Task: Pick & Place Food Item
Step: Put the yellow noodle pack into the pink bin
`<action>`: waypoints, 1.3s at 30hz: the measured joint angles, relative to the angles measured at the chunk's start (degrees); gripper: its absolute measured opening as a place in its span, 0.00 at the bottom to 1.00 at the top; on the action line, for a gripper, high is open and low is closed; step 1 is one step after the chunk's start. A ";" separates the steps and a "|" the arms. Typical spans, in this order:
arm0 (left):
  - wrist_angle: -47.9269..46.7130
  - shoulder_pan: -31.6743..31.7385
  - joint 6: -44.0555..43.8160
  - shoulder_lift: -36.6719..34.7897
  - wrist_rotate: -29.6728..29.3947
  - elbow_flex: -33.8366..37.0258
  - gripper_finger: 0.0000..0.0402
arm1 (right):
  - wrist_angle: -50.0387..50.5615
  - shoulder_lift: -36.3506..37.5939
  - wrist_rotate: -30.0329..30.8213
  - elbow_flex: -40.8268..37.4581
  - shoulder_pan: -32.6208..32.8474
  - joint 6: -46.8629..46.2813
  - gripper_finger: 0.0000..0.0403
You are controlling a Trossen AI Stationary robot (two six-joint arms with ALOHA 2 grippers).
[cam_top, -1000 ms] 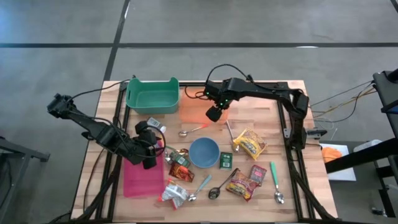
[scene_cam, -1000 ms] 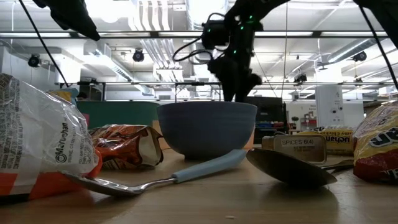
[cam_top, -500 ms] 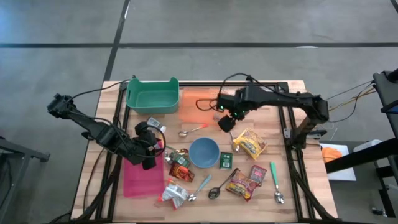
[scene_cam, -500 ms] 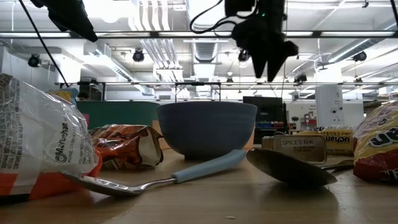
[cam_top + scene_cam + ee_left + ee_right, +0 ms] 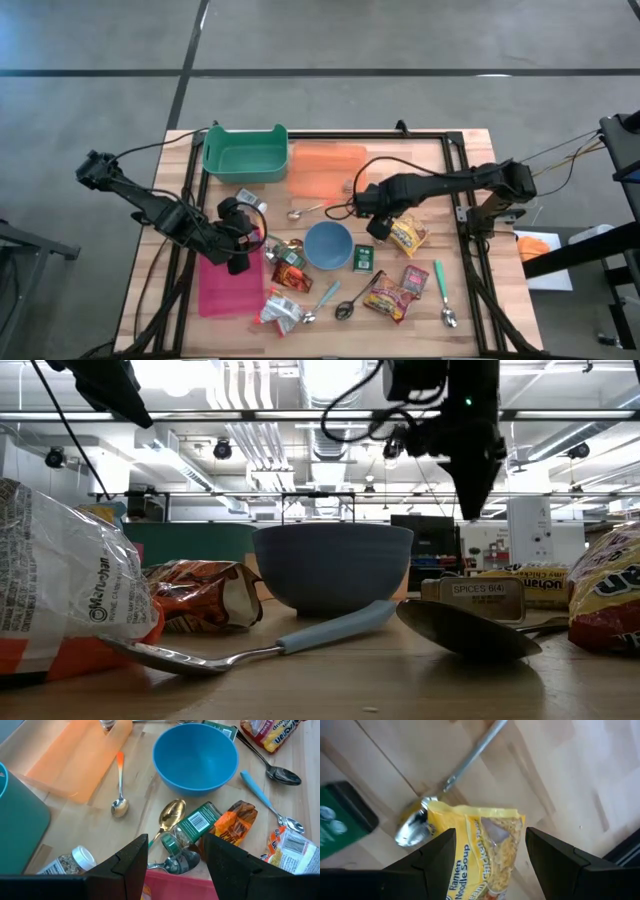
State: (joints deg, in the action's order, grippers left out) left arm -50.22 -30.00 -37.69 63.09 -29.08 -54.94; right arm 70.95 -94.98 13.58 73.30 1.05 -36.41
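A yellow chicken noodle soup packet (image 5: 404, 232) lies flat on the table, right of the blue bowl (image 5: 328, 245). My right gripper (image 5: 378, 228) hangs above the packet's left end, pointing down, open. In the right wrist view the packet (image 5: 485, 850) shows below, between the fingers of my right gripper (image 5: 490, 840), which stays clear of it. In the low view my right gripper (image 5: 470, 495) is well above the table. My left gripper (image 5: 240, 260) waits open over the pink mat (image 5: 215, 290), holding nothing.
A green bin (image 5: 245, 153) and an orange mat (image 5: 325, 168) lie at the far side. A metal spoon (image 5: 450, 785) lies with its bowl at the packet's end. A green spice tin (image 5: 363, 259), red noodle packets (image 5: 388, 297), wrappers and several spoons crowd the near middle.
My right gripper has swung from the orange mat toward the table's near edge and right, to a place over the yellow packet's left end, turning a little as it went. Its height and finger gap look unchanged. Nothing on the table has moved.
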 joint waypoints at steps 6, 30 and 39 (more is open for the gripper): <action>0.00 0.00 0.00 0.00 0.00 0.00 0.48 | -5.58 -0.02 -2.04 -6.06 0.10 -1.03 0.59; 0.01 0.00 0.16 0.00 0.00 0.00 0.48 | -22.35 -0.07 -8.61 -15.98 0.25 6.58 0.59; 0.02 0.00 0.14 0.00 0.00 0.00 0.48 | -23.47 -0.14 -9.28 -16.00 0.56 8.44 0.59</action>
State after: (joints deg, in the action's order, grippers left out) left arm -50.19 -30.00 -37.55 63.09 -29.08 -54.94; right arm 47.48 -95.12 4.31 57.30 1.61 -27.97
